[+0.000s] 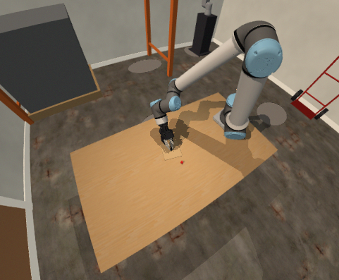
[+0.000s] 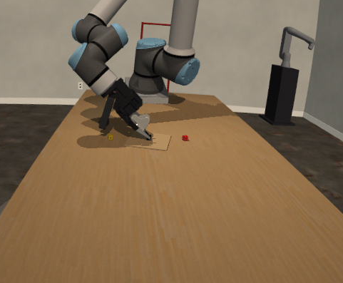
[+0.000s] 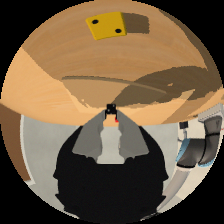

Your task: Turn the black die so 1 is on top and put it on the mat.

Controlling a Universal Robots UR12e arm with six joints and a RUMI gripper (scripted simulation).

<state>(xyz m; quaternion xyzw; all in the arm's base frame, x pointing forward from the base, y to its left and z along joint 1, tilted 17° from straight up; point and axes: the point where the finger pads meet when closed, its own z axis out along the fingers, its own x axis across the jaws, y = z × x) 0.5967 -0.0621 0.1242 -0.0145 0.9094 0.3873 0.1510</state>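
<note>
The claw [image 1: 171, 148] [image 2: 149, 137] [image 3: 111, 116] is clamping the black die [image 3: 111, 108] over the mat [image 1: 173, 156] [image 2: 160, 142]; good placement is requiring slow lowering, face 1 ending upward, and flat contact before release.

soft, moderate light, dark arm shadows across the tabletop [image 1: 130, 192] [image 2: 182, 202] [image 3: 55, 45], curved fisheye distortion in the wrist view
</note>
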